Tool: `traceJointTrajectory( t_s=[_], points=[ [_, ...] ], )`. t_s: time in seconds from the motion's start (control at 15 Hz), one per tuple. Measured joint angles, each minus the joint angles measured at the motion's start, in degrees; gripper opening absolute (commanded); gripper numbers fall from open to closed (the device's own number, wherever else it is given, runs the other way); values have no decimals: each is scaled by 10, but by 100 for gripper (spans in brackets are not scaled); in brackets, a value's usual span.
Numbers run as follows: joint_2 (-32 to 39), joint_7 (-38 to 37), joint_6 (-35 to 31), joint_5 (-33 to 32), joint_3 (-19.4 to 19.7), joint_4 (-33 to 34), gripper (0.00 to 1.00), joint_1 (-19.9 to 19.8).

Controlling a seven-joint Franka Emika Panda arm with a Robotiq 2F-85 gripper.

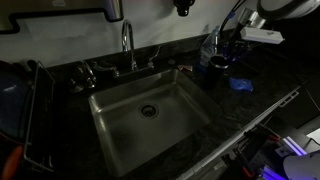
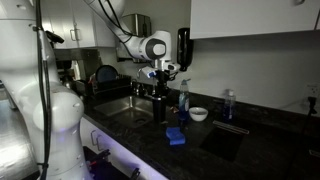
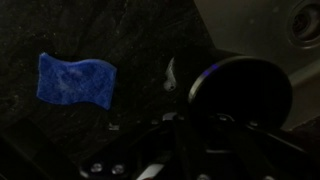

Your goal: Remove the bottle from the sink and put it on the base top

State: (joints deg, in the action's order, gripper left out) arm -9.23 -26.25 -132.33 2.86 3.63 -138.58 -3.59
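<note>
Standing bottle [image 2: 160,108] on base top [image 2: 150,142] | claw [image 2: 161,90] above it | blue sponge [image 2: 176,136] near

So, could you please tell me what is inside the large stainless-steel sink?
Only its round drain shows inside the rectangular stainless-steel sink. The small near-black cylindrical bottle stands outside it on the black speckled stone countertop. The basin's near inner wall is hidden.

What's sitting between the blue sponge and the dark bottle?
In the wrist view, a small curved object sits on the black countertop between the blue sponge and the dark bottle.
</note>
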Motion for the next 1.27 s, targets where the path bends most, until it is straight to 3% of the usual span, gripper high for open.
traceJointTrajectory(
  t_s=[0.47,0.87,1.27],
  points=[
    [24,73,-28,26,0,8,98,0],
    [27,111,-29,63,5,10,100,0],
    [20,121,-21,65,16,56,100,0]
  ],
)
